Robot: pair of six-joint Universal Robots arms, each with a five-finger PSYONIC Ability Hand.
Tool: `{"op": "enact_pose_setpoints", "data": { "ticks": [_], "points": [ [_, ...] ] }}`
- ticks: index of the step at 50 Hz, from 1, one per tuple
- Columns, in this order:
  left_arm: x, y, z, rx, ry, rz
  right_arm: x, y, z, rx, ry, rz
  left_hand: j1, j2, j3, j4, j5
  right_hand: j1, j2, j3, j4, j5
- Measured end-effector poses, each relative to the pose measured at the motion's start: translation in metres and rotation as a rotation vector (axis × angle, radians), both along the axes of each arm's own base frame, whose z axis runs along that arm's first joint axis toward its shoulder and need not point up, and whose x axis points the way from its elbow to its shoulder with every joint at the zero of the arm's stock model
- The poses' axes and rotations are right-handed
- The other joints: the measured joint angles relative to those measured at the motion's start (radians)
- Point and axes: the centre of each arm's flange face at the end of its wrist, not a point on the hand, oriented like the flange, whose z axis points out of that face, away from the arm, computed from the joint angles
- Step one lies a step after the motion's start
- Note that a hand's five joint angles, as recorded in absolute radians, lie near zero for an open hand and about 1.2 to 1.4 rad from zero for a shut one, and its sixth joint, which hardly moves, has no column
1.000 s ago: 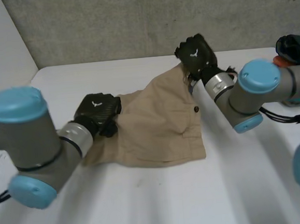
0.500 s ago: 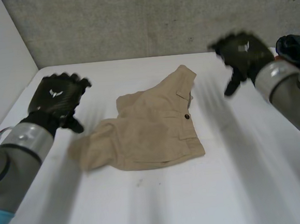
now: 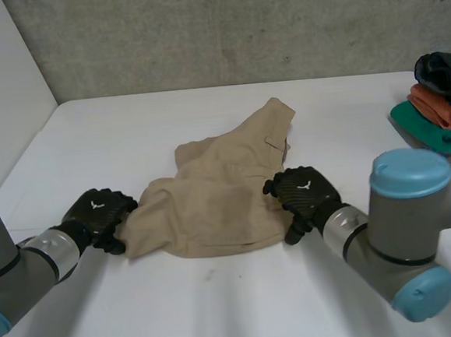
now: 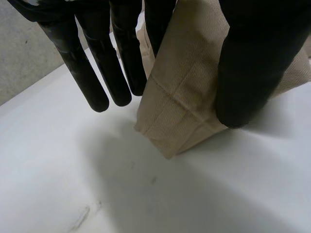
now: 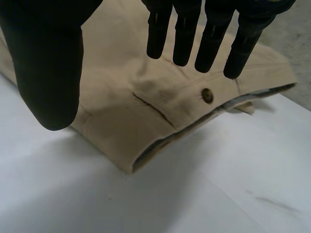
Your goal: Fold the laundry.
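Looking down from the head view, tan shorts (image 3: 219,192) lie rumpled about mid-table (image 3: 221,309), with one corner poking toward the far wall (image 3: 238,27). Off at the table's right edge sits a pile (image 3: 438,93) of clothes, dark on top, then orange, then green, well apart from the shorts.

The left hand (image 3: 96,216) is down at the shorts' left end, right against the leg hem. In its wrist view the fingers (image 4: 116,58) are straight and a bit spread on one side of the hem corner. The thumb (image 4: 252,63) is across the cloth on the other side. There's a wide gap between them, so it's not squeezing anything as far as I can see. The hem corner itself rests on the table.

The right hand (image 3: 302,194) is at the shorts' near right corner, on top of the cloth edge. Its wrist view shows straight fingers side by side, hanging over the fabric just by the button (image 5: 207,95) and the pocket slit (image 5: 153,109). Its thumb is held well apart, near the corner. Can't tell whether those fingertips actually touch the cloth.
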Motion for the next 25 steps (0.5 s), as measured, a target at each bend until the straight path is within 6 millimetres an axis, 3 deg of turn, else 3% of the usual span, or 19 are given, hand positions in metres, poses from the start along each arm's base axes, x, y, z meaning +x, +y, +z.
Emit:
{"op": "enact_pose_setpoints", "data": {
  "ticks": [3,7,9,14,17,21,25],
  "points": [
    [-0.002,-0.001,0.001,-0.006,-0.001,-0.003,0.007,-0.001,-0.009,-0.008,0.002,0.015,0.102,0.112,0.110,0.113,0.111,0.070,0.083,0.071,0.070,0.069],
    [-0.003,-0.001,0.002,-0.014,0.000,-0.004,0.014,-0.003,-0.017,-0.019,0.007,0.031,0.346,0.350,0.352,0.356,0.347,0.525,0.560,0.523,0.519,0.497],
    [-0.004,-0.001,0.004,-0.017,0.001,-0.005,0.016,-0.004,-0.018,-0.031,0.007,0.037,0.346,0.382,0.381,0.392,0.360,0.627,0.717,0.680,0.678,0.651],
    [-0.006,0.000,0.015,-0.048,0.010,-0.006,0.020,-0.008,-0.014,-0.076,0.010,0.046,0.346,0.390,0.391,0.401,0.360,0.662,0.754,0.732,0.751,0.711],
    [-0.008,0.001,0.034,-0.099,0.024,-0.007,0.020,-0.011,-0.007,-0.113,0.017,0.046,0.346,0.390,0.391,0.401,0.360,0.662,0.754,0.732,0.752,0.712],
    [-0.010,0.003,0.075,-0.210,0.072,0.009,0.018,-0.015,0.025,-0.197,0.022,0.037,0.346,0.390,0.393,0.401,0.360,0.662,0.754,0.732,0.753,0.712],
    [-0.009,0.006,0.129,-0.334,0.146,0.046,0.014,-0.013,0.094,-0.333,0.023,0.030,0.346,0.390,0.393,0.402,0.360,0.662,0.754,0.732,0.754,0.712]
  ]
}}
